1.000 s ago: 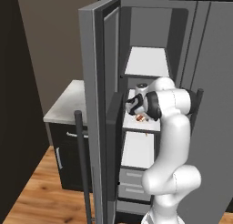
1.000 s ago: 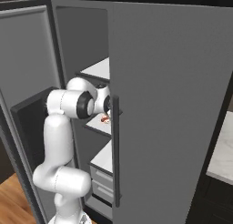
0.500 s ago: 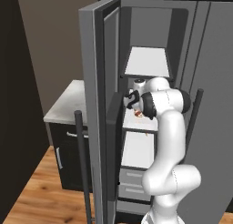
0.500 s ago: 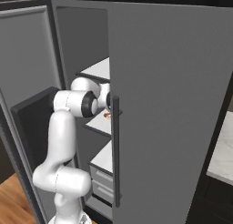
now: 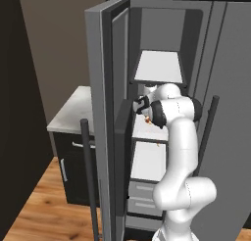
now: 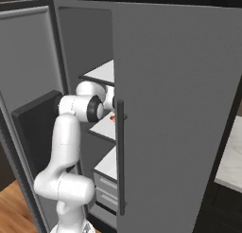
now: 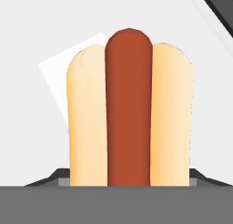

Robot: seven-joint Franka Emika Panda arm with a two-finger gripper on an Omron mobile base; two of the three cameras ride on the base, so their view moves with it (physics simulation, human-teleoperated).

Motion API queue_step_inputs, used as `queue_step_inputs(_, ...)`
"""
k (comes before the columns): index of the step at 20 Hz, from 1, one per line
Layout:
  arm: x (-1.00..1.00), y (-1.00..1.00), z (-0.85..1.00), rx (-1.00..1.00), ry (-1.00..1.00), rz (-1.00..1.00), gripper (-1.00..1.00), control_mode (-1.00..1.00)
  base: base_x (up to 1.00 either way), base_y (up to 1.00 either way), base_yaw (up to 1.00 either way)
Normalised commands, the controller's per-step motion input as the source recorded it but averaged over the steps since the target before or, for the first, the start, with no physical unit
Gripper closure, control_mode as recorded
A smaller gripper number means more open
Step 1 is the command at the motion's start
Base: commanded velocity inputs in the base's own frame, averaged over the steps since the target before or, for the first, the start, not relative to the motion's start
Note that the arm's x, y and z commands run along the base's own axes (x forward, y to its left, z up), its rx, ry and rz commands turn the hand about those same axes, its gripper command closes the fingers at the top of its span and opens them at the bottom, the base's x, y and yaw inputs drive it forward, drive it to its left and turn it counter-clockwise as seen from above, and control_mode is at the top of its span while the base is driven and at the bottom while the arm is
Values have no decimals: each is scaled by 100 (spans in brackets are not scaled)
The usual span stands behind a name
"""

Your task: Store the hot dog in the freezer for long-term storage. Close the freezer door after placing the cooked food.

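Note:
The hot dog [image 7: 128, 114], a tan bun with a red-brown sausage, stands lengthwise between my fingertips over a white shelf. My gripper [image 7: 125, 182] is shut on the hot dog, with a dark fingertip at each side of the bun. From the base, the gripper [image 5: 145, 113] reaches into the freezer [image 5: 159, 68] above a middle shelf, and the hot dog [image 5: 147, 120] hangs just under it. The hot dog [image 6: 113, 117] also peeks out beside the fridge door's edge. The freezer door [image 5: 98, 88] stands wide open on the left, its dark bar handle [image 5: 87, 176] facing me.
The plain grey fridge door [image 6: 179, 109] is closed on the right, its dark handle [image 6: 120, 156] close to my arm. Pale drawers [image 5: 142, 191] sit low in the freezer. A counter over dark cabinets [image 5: 68, 112] stands left of the open door.
The gripper has moved a little deeper into the freezer, carrying the hot dog with it. The door has not moved.

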Motion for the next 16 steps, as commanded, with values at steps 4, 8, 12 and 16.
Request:
queue_step_inputs(4, 1, 0, -4, 0, 0, 0, 100, -100, 0, 0, 0)
queue_step_inputs(8, 0, 0, -4, 0, 0, 0, -100, -100, 0, 0, 0)
queue_step_inputs(12, -2, 0, 0, 0, 0, 0, -100, -100, 0, 0, 0)
queue_step_inputs(16, -23, 0, 0, 0, 0, 0, -100, -100, 0, 0, 0)
